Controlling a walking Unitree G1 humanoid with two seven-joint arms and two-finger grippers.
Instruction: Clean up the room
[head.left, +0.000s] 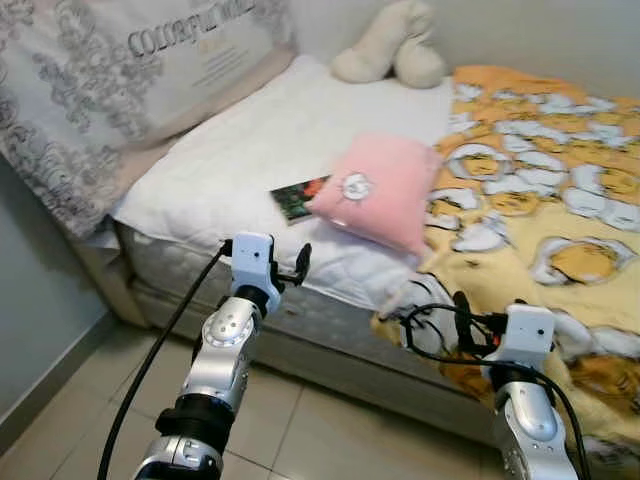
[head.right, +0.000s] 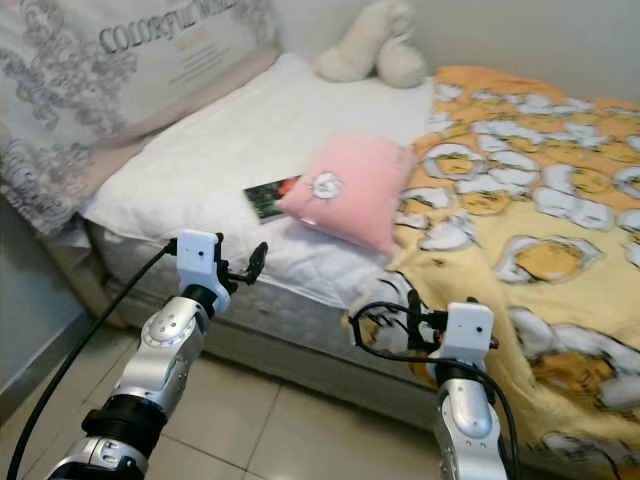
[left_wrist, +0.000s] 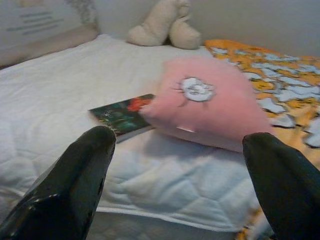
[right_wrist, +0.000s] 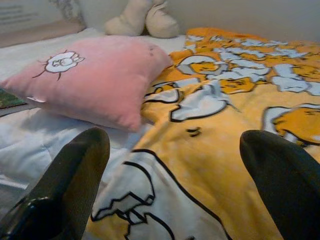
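Both grippers hang before the bed's edge with jaws spread wide, holding nothing — the left gripper near the quilted white mattress, the right gripper at the yellow cartoon-print blanket. A soft pink square pillow with a small white emblem lies partly over a dark book. A cream plush toy sits by the wall — a grey patterned pillow reads "COLORFUL".
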